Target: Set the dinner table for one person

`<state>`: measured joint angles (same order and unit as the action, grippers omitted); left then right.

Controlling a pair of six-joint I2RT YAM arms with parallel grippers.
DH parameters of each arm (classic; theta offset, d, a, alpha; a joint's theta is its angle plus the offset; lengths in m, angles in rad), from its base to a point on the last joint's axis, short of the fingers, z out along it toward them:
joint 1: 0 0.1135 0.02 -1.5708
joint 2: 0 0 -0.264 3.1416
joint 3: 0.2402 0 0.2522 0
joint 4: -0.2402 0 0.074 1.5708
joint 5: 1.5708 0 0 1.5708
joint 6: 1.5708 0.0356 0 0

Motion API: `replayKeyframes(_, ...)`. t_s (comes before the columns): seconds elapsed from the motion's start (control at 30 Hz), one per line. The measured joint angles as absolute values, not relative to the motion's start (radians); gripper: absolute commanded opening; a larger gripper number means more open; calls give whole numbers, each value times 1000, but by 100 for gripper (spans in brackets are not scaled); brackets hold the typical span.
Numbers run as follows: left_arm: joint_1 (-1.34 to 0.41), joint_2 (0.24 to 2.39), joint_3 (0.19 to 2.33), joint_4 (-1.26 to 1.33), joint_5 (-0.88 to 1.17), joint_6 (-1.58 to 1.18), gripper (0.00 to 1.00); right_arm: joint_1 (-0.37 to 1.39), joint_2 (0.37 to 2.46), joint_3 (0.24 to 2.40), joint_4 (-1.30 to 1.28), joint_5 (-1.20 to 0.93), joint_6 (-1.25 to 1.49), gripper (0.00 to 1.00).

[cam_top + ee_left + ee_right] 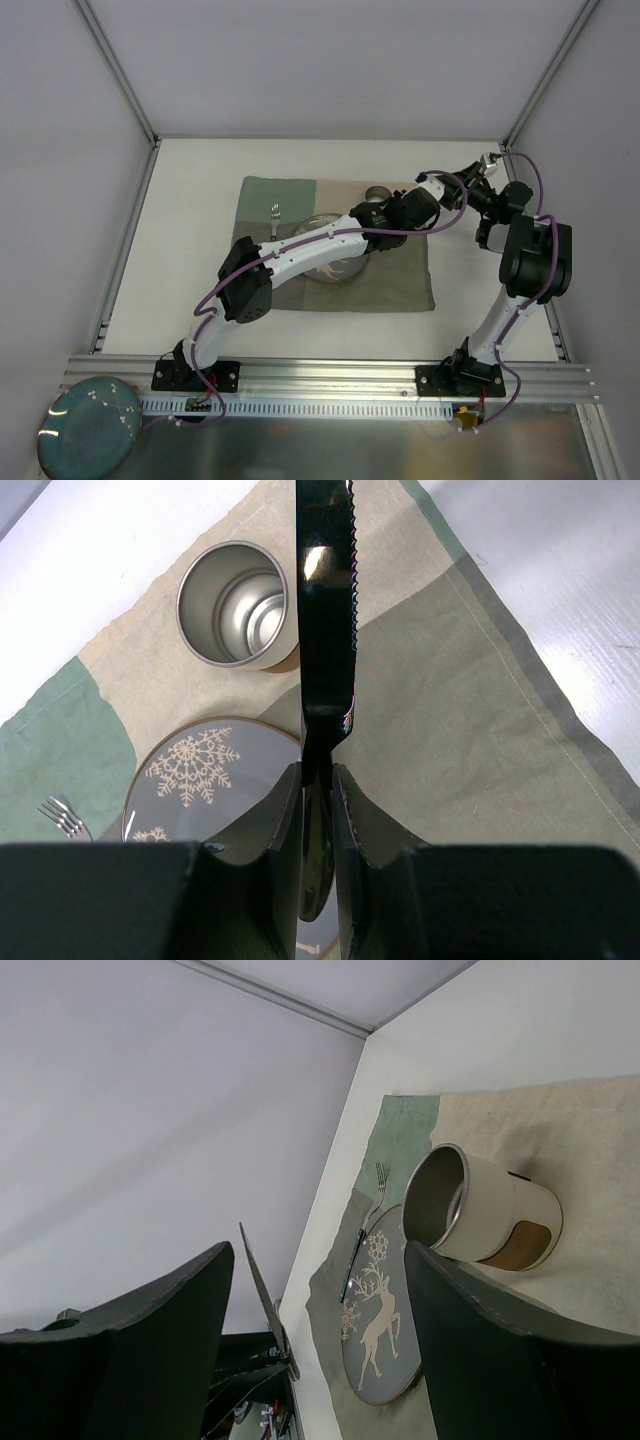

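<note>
My left gripper [318, 775] is shut on a black knife [325, 610], gripping its handle; the serrated blade points away over the right part of the cloth mat [470, 710]. To its left lie a grey snowflake plate [200, 775], a steel-lined cup [238, 605] and a fork [62, 817]. From above, the left gripper [412, 207] reaches over the mat [400, 280] on the dinner table [200, 200], past the cup [378, 192]. Behind it my right gripper [472, 178] stands open and empty, raised and tilted. Between its fingers [320, 1250] show the cup [490, 1210], plate [385, 1330] and knife [262, 1290].
The fork [275, 215] lies left of the plate [335, 265], which the left arm partly covers. A teal plate [88, 430] sits off the table at the near left. Aluminium frame bars [125, 250] and white walls enclose the tabletop.
</note>
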<state>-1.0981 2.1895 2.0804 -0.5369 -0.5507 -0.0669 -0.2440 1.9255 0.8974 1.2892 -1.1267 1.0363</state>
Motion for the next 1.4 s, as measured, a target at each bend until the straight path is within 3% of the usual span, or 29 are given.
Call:
replayKeyframes(0.37, -1098, 2189, 2080, -537, -540, -67, 0, -206, 1901, 898, 1290, -1126, 1036, 68)
replayKeyframes(0.67, -1098, 2189, 2080, -537, -533, -67, 0, -164, 1901, 898, 1290, -1126, 1029, 40)
replayKeyframes(0.97, -1097, 2189, 2080, -537, -532, -67, 0, -159, 1901, 899, 1290, -1127, 1028, 31)
replayKeyframes(1.1, -1097, 2189, 2080, -537, -532, -67, 0, -158, 1901, 899, 1291, -1128, 1026, 1)
replayKeyframes(1.4, -1091, 2189, 2080, -536, -532, -62, 0, -158, 1901, 899, 1290, -1143, 1013, 0)
